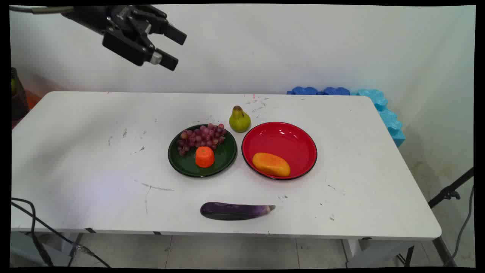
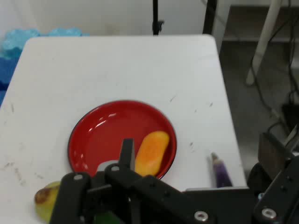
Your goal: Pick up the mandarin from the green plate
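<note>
My gripper [image 1: 177,48] hangs open and empty high over the table's back left, far from everything on it. Mid-table, a dark green plate [image 1: 178,163] carries purple grapes [image 1: 201,137] and an orange carrot stub [image 1: 204,156]. To its right, a red plate [image 1: 288,132] holds a yellow-orange mango [image 1: 271,164]. A green pear [image 1: 239,120] stands behind the gap between the two plates. A purple eggplant [image 1: 235,211] lies near the front edge. The hand view looks down on the red plate [image 2: 107,135], the mango [image 2: 152,153], the pear [image 2: 44,201] and the eggplant's tip [image 2: 221,171].
Blue foam mats [image 1: 379,102] lean at the table's back right corner. A black stand leg [image 1: 451,191] slants past the right edge. Black cables [image 1: 30,223] hang at the front left corner.
</note>
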You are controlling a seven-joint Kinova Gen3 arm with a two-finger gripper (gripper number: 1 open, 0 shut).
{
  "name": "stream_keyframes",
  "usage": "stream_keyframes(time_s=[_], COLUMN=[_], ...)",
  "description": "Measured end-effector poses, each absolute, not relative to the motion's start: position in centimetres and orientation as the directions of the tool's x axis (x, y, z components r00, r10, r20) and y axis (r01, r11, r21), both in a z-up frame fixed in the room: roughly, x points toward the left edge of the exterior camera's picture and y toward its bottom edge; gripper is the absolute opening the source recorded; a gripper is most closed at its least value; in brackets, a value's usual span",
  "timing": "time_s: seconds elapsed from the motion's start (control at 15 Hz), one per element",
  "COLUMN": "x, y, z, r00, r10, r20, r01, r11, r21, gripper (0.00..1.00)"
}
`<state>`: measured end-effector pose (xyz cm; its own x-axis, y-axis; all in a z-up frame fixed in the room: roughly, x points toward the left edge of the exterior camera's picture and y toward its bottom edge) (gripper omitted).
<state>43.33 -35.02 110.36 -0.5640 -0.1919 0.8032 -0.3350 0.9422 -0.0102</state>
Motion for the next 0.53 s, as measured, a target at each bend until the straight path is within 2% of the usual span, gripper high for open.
stream_keyframes(time_s=[0.27,0.53], x=[43.2,42.5], y=[-36.5,-38.4], z=[109.2,105.5], r00=[-0.614,-0.681], r10=[-0.19,-0.248], r20=[0.766,0.689], r01=[-0.354,-0.406], r11=[0.934,0.911], r21=[-0.052,-0.073], gripper=[1.0,1.0])
